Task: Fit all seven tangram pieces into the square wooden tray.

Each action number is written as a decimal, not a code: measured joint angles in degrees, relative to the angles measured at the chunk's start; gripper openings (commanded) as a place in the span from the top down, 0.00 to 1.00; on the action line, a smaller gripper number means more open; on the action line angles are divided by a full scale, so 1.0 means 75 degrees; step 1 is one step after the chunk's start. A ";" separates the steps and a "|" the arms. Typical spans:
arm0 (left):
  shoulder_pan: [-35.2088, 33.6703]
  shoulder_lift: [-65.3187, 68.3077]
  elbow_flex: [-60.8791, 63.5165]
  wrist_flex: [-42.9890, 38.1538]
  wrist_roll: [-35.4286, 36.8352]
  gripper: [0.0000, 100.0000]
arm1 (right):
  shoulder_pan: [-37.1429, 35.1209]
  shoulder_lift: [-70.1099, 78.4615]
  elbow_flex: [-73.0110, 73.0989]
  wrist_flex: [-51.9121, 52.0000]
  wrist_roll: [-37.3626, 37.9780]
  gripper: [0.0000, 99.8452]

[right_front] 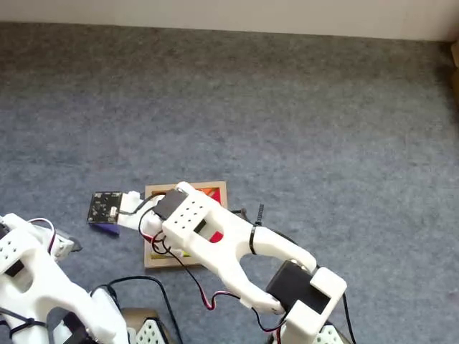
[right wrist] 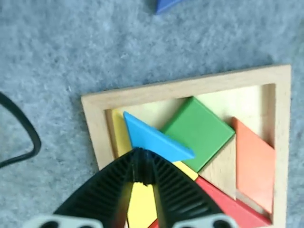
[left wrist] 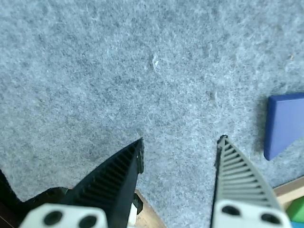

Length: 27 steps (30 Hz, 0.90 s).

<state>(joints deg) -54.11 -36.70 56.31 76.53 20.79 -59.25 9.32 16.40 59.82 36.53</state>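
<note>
- Two hands work at the grey worktop (right_front: 301, 100). Your left hand (left wrist: 181, 141) hangs low over bare worktop at the left, spread wide with nothing between its fingers.
- Near that hand, a dark blue piece (left wrist: 285, 123) lies flat on the worktop. It is outside the square wooden tray (right wrist: 190, 88), just left of it in the high view.
- Next comes the tray itself, flat on the worktop. Your right arm (right_front: 237, 251) extends over it from the lower right.
- Inside the tray, a yellow piece (right wrist: 135, 199) sits along one wall and a green square (right wrist: 199, 130) lies near the middle. An orange parallelogram (right wrist: 254, 161) lies along the opposite wall, with a red piece (right wrist: 223, 204) beside it.
- Your right hand (right wrist: 142, 154) is closed narrow, its tips at the edge of a light blue triangle (right wrist: 152, 135). It is not holding that piece, which rests over the yellow piece and touches the green square.
</note>
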 measured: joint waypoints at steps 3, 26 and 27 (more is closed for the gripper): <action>0.0000 0.0000 0.0000 0.0000 0.0000 0.75 | 0.0000 0.0000 0.0000 -0.0129 0.0270 0.99; 0.0000 0.0000 0.0000 0.0000 0.0000 0.75 | -0.0563 0.0000 0.0000 -0.0246 0.2813 0.99; 0.0000 0.0000 0.0000 0.0000 0.0000 0.75 | -0.0574 0.0000 0.0000 -0.0246 0.2919 0.99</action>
<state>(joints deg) -54.11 -36.70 56.31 76.53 20.79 -63.56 9.32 16.40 57.98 58.42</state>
